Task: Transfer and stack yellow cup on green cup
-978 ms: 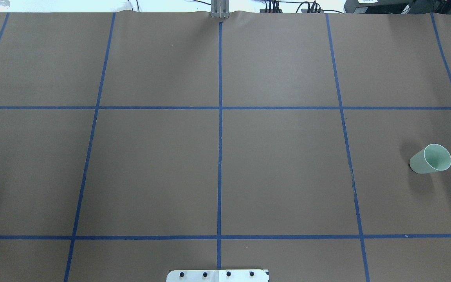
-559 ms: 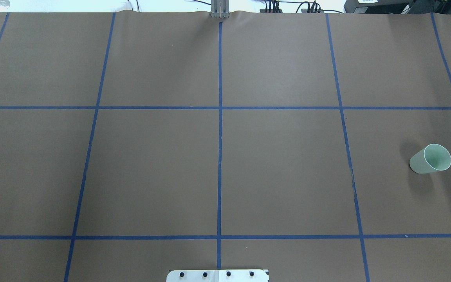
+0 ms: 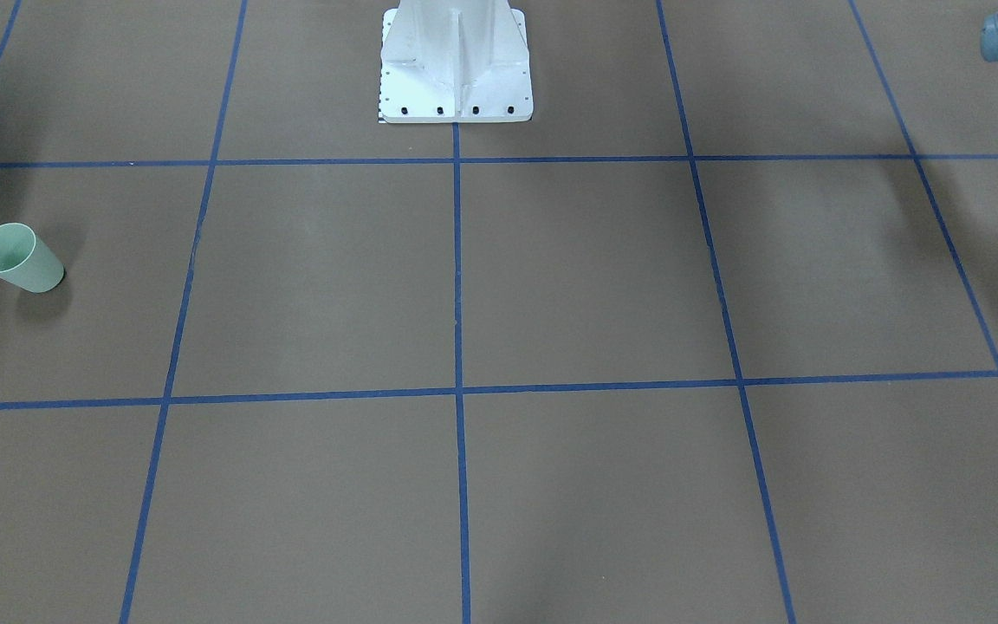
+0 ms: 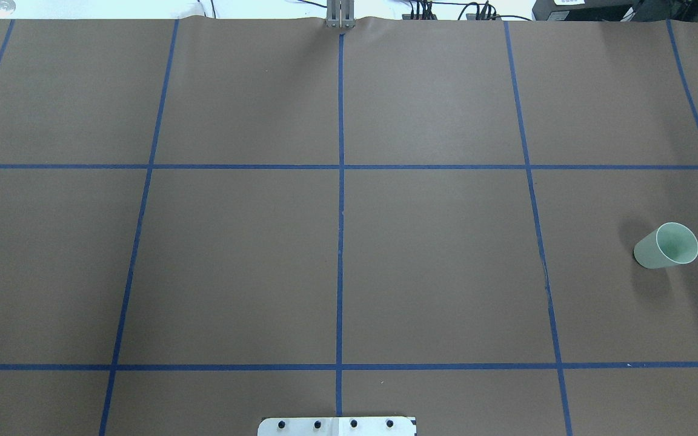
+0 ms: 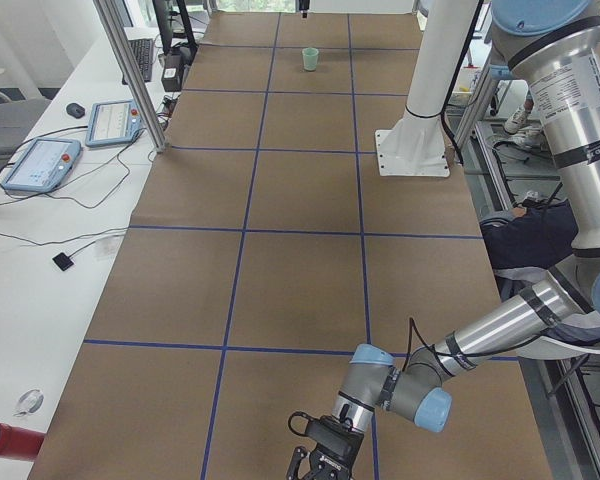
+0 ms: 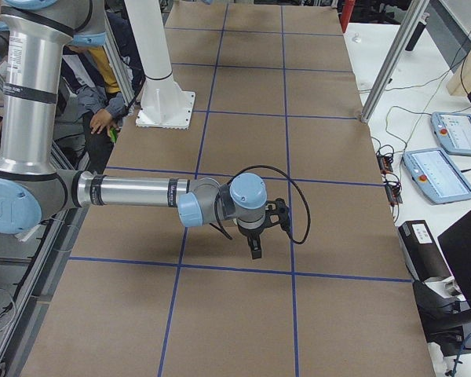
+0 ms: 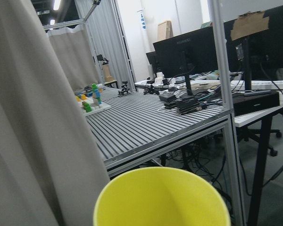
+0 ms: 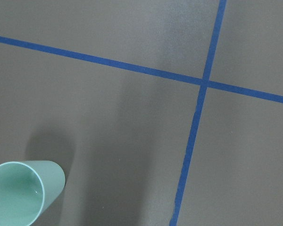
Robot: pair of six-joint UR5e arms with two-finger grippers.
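Observation:
The green cup (image 4: 667, 245) stands upright, mouth up, near the table's right end; it also shows in the front view (image 3: 18, 258), far off in the exterior left view (image 5: 310, 58), and at the bottom left of the right wrist view (image 8: 21, 193). The yellow cup (image 7: 162, 197) fills the bottom of the left wrist view, rim close to the camera; no fingers show there. My left gripper (image 5: 320, 465) hangs at the table's left end, and it holds the yellow cup. My right gripper (image 6: 256, 253) points down over the green cup's area, and it is open.
The white robot base (image 3: 456, 87) stands at the table's middle near edge. Blue tape lines (image 4: 340, 242) grid the brown table. A side table with tablets (image 5: 40, 165) and aluminium posts (image 5: 130, 75) runs along the far edge. A person (image 6: 110, 78) sits beside the base.
The faint shadow at the overhead view's left edge has faded. The green cup has not moved.

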